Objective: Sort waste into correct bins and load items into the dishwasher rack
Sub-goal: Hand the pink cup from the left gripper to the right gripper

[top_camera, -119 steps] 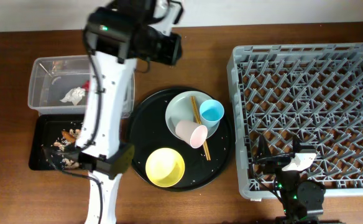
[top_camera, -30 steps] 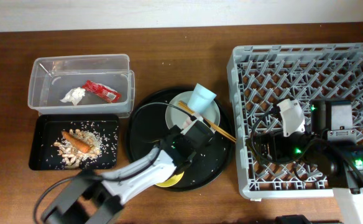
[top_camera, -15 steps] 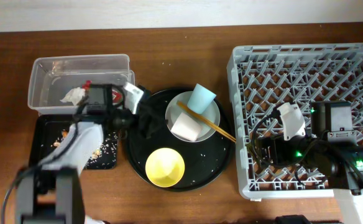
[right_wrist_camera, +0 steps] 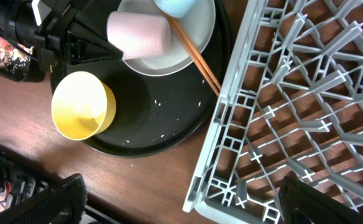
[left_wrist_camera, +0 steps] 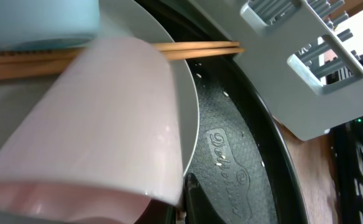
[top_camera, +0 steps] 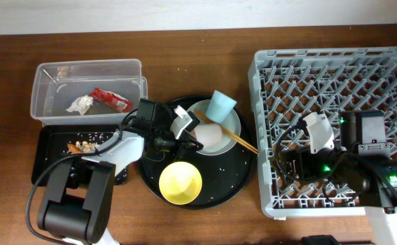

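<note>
The pink cup (top_camera: 209, 136) lies on its side on the pale grey plate (top_camera: 231, 122), and it fills the left wrist view (left_wrist_camera: 94, 124). My left gripper (top_camera: 187, 131) is at its rim with fingers almost shut; one finger (left_wrist_camera: 191, 200) shows beside the rim. The light blue cup (top_camera: 220, 105) and chopsticks (top_camera: 236, 138) rest on the plate. The yellow bowl (top_camera: 180, 182) sits in front. My right gripper (right_wrist_camera: 181, 199) is open and empty over the front left corner of the dishwasher rack (top_camera: 361, 82).
The plate and bowl sit on a round black tray (top_camera: 236, 184). The clear tub (top_camera: 49, 85) holds the red wrapper (top_camera: 110, 100) and tissue (top_camera: 79, 104). The black tray (top_camera: 45, 167) holds food scraps (top_camera: 83, 145). Rice grains lie on the round tray.
My left arm has swung from high up near the table's back edge to the pink cup's rim. Since 4 s ago the cups shifted on the plate and the right arm rose over the rack.
</note>
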Motion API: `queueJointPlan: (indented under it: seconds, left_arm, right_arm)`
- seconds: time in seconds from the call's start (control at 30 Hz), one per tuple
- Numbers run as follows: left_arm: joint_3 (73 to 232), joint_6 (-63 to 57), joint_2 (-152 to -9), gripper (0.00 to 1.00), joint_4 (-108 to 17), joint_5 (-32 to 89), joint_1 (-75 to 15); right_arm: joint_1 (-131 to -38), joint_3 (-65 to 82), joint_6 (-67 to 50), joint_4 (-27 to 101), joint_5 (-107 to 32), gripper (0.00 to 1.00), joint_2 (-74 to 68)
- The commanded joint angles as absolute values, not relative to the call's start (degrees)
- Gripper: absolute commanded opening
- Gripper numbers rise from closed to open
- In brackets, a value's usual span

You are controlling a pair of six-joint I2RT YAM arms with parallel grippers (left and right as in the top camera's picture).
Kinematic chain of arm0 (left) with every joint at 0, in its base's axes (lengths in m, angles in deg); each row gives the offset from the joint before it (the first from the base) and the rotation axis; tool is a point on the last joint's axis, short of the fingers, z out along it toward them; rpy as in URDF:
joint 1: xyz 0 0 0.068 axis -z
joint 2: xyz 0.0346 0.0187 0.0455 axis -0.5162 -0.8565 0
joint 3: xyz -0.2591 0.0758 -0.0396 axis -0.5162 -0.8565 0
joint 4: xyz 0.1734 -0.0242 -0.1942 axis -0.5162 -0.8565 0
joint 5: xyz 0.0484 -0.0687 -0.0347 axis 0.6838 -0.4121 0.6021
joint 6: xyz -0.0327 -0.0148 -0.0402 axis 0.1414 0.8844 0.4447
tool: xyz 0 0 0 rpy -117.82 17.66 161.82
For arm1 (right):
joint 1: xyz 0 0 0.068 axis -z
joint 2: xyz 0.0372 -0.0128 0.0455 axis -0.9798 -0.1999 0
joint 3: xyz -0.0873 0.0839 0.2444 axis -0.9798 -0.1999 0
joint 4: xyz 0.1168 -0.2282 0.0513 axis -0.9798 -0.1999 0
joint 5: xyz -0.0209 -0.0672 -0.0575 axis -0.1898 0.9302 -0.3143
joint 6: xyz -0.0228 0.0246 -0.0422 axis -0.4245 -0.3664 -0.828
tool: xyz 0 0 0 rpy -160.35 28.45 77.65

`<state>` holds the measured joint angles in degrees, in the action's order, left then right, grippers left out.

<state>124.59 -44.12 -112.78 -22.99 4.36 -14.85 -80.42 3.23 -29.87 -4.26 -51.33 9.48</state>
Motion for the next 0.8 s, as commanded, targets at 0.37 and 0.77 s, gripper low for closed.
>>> queueJointPlan:
  seconds: [0.37, 0.77]
  left_arm:
    - [128.6, -18.4, -112.9, 0.0, -17.2, -34.0, -29.1]
    - [128.7, -4.7, -106.5, 0.0, 1.0, -34.0, -14.5]
  right_arm:
    - [-80.3, 3.9, -34.8, -0.4, -80.2, 0.98, 4.5]
    - [-84.9, 3.9, -34.4, 13.9, -83.7, 0.98, -13.4]
